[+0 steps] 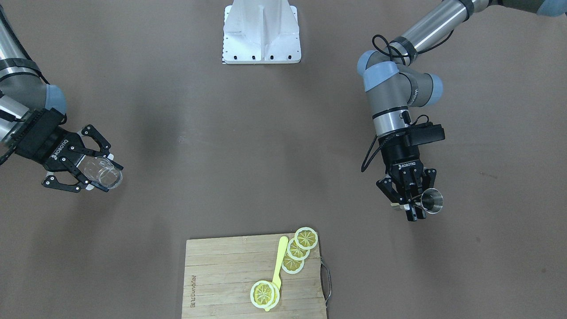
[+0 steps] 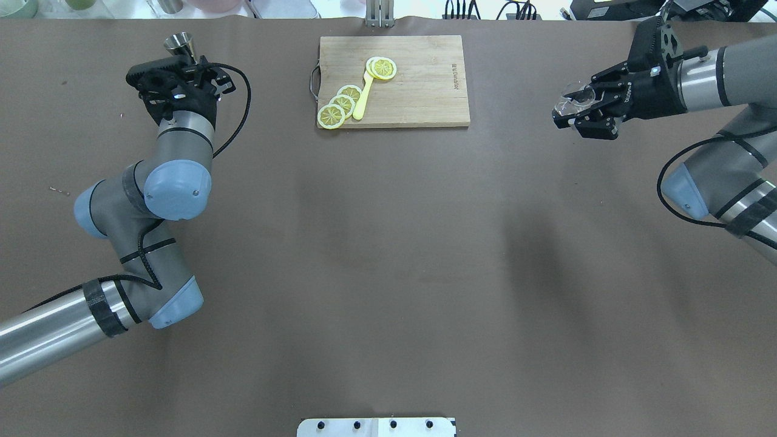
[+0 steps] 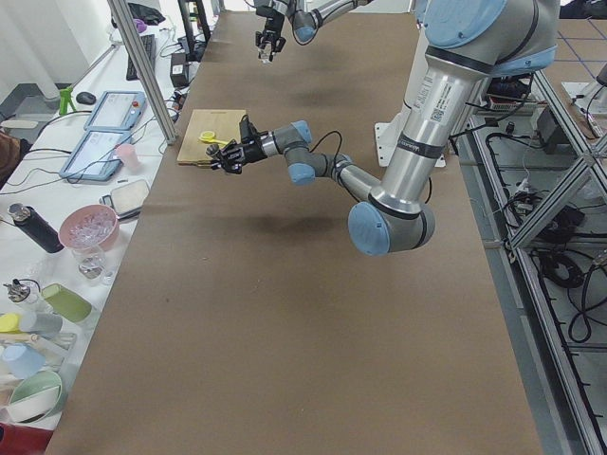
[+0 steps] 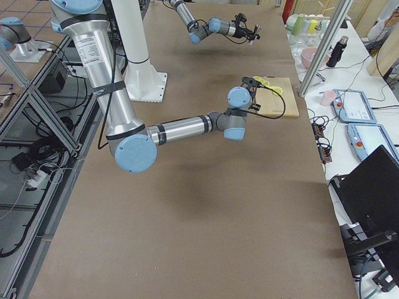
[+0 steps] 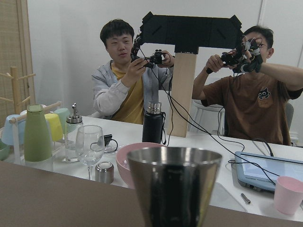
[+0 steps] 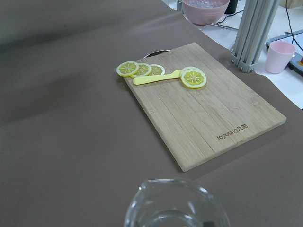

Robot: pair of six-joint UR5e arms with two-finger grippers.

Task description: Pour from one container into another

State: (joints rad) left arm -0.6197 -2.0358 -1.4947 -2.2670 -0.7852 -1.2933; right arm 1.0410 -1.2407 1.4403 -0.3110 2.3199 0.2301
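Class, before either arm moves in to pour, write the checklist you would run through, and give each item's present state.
1. Left gripper shut on the steel cup: ok.
2. Right gripper shut on the glass: ok.
3. Steel cup holds something to pour: cannot tell, since no view shows its contents.
4. Containers near enough to pour: not ok, they are at opposite ends of the table.
5. Way between them free: probably ok. Only the flat cutting board with lemon slices lies there.
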